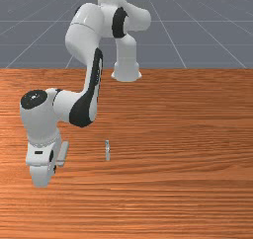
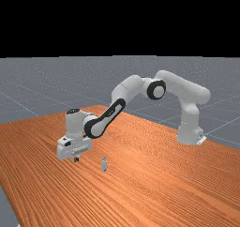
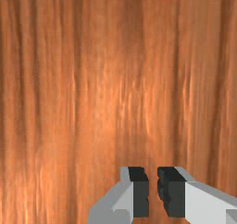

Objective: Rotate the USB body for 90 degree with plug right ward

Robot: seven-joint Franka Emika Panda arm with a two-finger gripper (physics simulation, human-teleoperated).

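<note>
Claw (image 3: 153, 191) slightly parted, empty; USB (image 1: 107, 150) off to its side, narrow gap could bump it on descent

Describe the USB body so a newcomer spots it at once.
On the orange-brown table, find the white arm and follow it to its gripper. Beside that, toward the front view's right, is the USB body, slim and greyish, longer than wide. Unlike the bulky arm, it is tiny and sits apart.
</note>
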